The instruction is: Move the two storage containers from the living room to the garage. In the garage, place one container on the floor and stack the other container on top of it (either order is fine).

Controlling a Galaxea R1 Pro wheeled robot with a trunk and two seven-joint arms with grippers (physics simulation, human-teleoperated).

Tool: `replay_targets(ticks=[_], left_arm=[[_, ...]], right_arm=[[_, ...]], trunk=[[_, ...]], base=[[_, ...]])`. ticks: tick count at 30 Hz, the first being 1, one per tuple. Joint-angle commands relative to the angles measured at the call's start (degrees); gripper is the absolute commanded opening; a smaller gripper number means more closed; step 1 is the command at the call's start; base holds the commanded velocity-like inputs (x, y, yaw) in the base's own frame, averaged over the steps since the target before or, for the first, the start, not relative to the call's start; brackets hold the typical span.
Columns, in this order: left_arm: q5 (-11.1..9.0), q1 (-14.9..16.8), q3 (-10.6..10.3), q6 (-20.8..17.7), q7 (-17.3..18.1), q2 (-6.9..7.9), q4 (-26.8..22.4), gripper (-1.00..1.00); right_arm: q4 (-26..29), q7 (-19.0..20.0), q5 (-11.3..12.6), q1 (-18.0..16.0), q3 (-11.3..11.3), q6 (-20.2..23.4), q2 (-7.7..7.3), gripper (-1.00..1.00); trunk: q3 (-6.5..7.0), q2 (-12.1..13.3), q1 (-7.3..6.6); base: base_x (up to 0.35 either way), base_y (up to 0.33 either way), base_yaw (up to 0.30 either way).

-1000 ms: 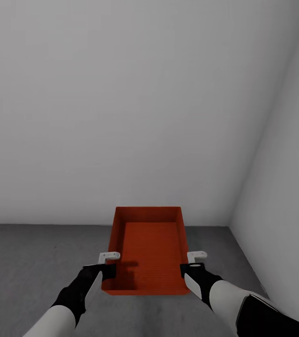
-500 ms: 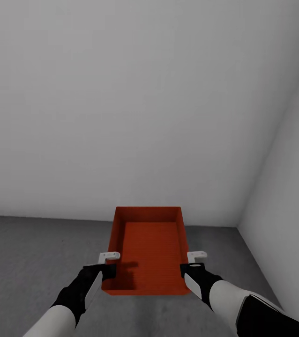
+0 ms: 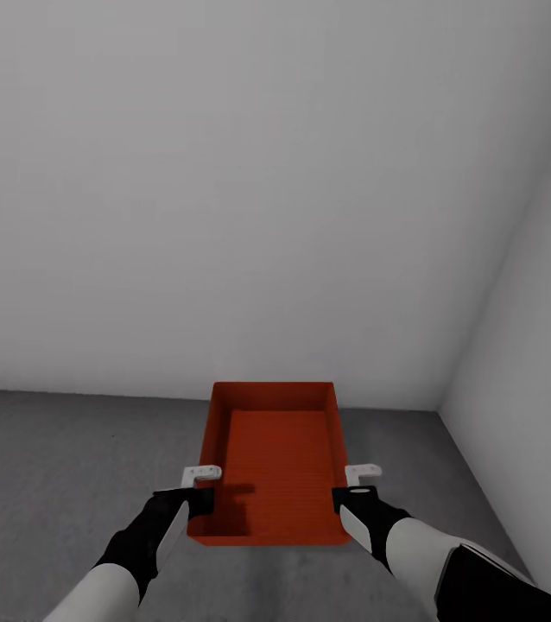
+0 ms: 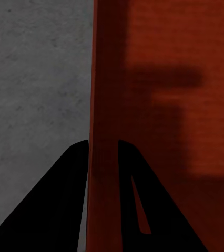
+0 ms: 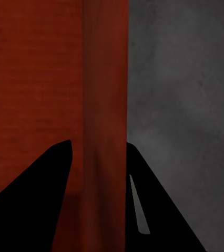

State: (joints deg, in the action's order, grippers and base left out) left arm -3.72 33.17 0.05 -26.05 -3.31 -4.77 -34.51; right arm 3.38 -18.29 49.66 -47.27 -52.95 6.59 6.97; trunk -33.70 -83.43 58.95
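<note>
2 plain white walls: back wall (image 3: 224, 190) and right wall (image 3: 539, 345), meeting in a corner at head-cam right. No other fixtures visible.

Floor (image 3: 60, 466): dark grey speckled concrete, 1 surface, also seen in both wrist cams beside the bin wall.

1 storage container (image 3: 271, 462) in view, orange-red, open top, ribbed base, nothing inside. Sits centred between the 2 arms, long axis pointing toward the back wall, near the corner. Held up vs resting on the floor: can't tell.

2 arms, white forearms w/ black wrists, coming in from bottom of head cam, 1 each side of the bin.

Left gripper (image 3: 198, 488): clamped on the bin's left side wall near its near end; left wrist cam shows the wall (image 4: 104, 157) sandwiched between 2 black fingers (image 4: 54, 210), one inside, one outside.

Right gripper (image 3: 353, 488): same on the right side wall; right wrist cam shows the wall (image 5: 104, 157) pinched between 2 black fingers (image 5: 33, 205).
</note>
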Motion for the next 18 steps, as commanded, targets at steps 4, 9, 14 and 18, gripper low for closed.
replay_targets(ticks=[4,9,14,18], left_arm=[[1.7,0.0,-3.2,-0.2,-0.6,0.02,0.1,-1.00],[1.7,0.0,-3.2,-0.2,-0.6,0.02,0.1,-1.00],[1.7,0.0,-3.2,-0.2,-0.6,0.02,0.1,-1.00],[1.7,0.0,-3.2,-0.2,-0.6,0.02,0.1,-1.00]], right_arm=[[0.0,-1.7,-0.6,-0.2,0.4,0.4,-0.03,-1.00],[0.0,-1.7,-0.6,-0.2,0.4,0.4,-0.03,-1.00],[0.0,-1.7,-0.6,-0.2,0.4,0.4,-0.03,-1.00],[0.0,-1.7,-0.6,-0.2,0.5,0.4,-0.03,-1.00]], trunk=[[-1.15,-1.7,0.88],[-2.51,-3.7,1.98],[-3.87,-5.7,3.08],[-4.95,-7.3,3.95]], base=[[0.000,0.000,0.000],[0.000,0.000,0.000],[0.000,0.000,0.000],[0.000,0.000,0.000]])
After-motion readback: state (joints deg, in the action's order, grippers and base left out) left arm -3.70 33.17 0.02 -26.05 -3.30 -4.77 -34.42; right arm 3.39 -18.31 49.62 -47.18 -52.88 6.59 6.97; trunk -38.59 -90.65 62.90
